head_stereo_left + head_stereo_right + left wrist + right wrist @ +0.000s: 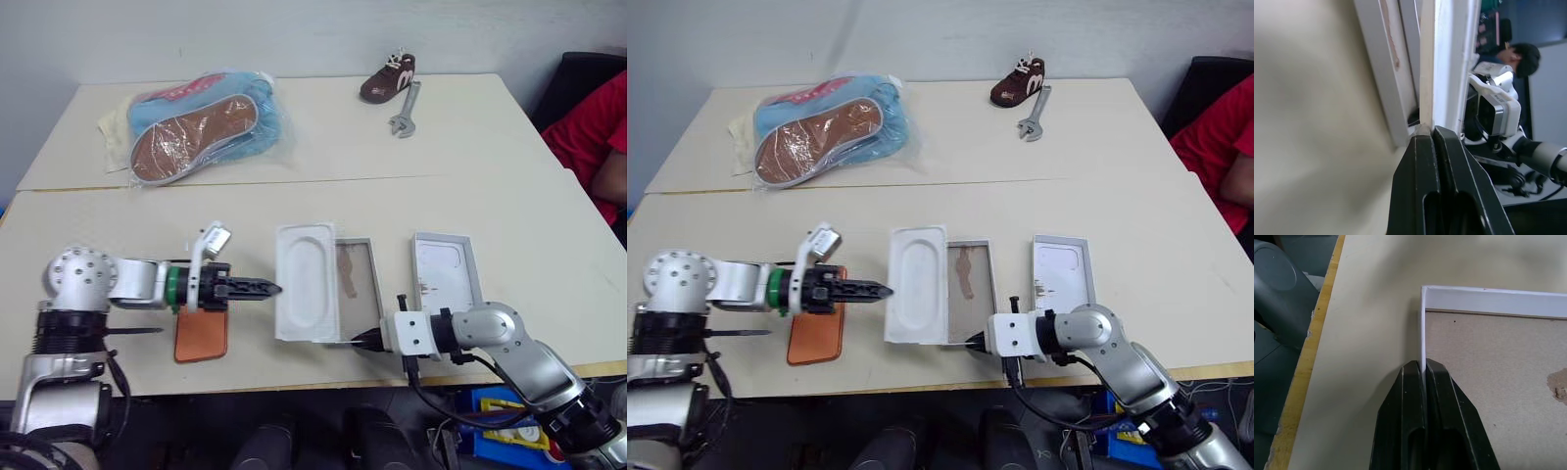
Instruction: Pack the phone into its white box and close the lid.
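Observation:
The orange phone [201, 341] lies flat on the table, partly under my left gripper [274, 289]. That gripper is shut on the left rim of a white moulded insert [307, 282], which is held up over the left part of the white box [359, 284]. The box's grey floor with its brown smudge shows to the right of the insert. My right gripper [1422, 364] is shut on the box's thin near wall at its corner. The lid [444, 266] lies to the right of the box with its white inner face up.
On the far table lie a plastic bag of blue slippers [196, 122], a small brown shoe [389, 76] and a wrench [406, 110]. A person in red [598, 137] sits at the right. The table's front edge [294, 385] runs nearer to me than both wrists.

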You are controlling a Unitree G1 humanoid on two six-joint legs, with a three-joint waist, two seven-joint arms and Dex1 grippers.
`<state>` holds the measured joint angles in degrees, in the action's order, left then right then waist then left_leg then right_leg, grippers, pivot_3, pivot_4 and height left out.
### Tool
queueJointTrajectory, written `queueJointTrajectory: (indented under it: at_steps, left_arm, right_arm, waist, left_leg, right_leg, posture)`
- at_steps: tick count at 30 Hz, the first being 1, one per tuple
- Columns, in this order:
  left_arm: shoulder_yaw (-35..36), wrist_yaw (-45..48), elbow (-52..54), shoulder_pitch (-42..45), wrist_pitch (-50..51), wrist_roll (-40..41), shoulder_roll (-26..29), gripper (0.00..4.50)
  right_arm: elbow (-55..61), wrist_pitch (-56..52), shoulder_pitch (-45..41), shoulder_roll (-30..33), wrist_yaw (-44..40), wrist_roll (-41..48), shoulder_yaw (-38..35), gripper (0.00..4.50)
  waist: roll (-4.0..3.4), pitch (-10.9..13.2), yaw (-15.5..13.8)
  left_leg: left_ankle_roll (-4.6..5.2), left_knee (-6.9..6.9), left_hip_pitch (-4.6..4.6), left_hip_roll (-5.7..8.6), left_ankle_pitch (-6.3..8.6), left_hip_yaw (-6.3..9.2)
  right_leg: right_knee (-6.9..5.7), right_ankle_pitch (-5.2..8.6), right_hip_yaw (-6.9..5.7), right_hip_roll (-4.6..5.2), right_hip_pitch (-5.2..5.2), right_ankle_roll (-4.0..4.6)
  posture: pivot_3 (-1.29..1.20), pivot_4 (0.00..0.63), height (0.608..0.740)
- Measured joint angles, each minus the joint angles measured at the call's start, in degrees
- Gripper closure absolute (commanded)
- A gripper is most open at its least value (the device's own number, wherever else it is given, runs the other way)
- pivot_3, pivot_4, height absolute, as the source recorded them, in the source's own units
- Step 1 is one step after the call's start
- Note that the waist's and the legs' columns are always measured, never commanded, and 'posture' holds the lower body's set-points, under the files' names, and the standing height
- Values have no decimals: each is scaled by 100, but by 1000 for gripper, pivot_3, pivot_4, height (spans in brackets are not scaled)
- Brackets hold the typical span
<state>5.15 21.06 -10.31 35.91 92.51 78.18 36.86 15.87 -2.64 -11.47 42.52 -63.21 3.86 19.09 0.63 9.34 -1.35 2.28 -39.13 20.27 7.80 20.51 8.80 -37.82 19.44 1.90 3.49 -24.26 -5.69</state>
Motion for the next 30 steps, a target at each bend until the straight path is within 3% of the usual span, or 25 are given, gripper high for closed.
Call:
queueJointTrajectory:
  at_steps: [3,7,9,12,20,30]
  left_arm:
    - [-25,-538,-226,172,-6,102,-471,4500]
    - [-62,-999,-497,314,-3,99,-908,4500]
    - [-61,-1121,-650,415,-7,82,-998,4500]
    - [-48,-1248,-831,573,-6,10,-1154,4500]
    - [-8,-1404,-1043,669,-8,-335,-1425,4500]
    - [215,-1562,-1049,636,-9,-899,-1813,4500]
  right_arm:
    - [107,-81,76,-14,74,-41,-6,3559]
    - [462,-303,329,29,101,22,-132,2221]
    - [743,-537,471,114,108,183,-232,2221]
    - [1562,-1163,826,460,99,896,-978,2221]
    - [2531,-2410,1836,1111,33,2562,-3395,2221]
    - [2681,-2668,1978,1110,401,2918,-3690,2221]
  waist:
    - [4,-2,4]
    - [11,-6,1]
    - [11,-6,3]
    - [12,-6,-16]
    - [21,-7,-52]
    - [24,-5,-39]
  left_leg:
    - [-1,-1,0,1,-1,-1]
    - [-3,0,1,4,0,2]
    - [-3,-2,2,5,0,0]
    - [-3,-5,4,7,0,2]
    - [-2,-1,4,7,0,0]
    - [-2,-1,4,7,0,-3]
  right_leg:
    - [-2,0,-1,-1,-4,0]
    - [-5,0,-1,-1,-16,0]
    - [-6,0,1,-1,-18,0]
    - [-5,0,1,1,-17,0]
    - [-2,0,4,1,-13,-1]
    - [-4,0,6,2,-15,-1]
  posture:
    - [0,150,740]
    - [0,150,740]
    - [0,150,740]
    - [0,150,740]
    - [0,150,740]
    - [0,150,740]
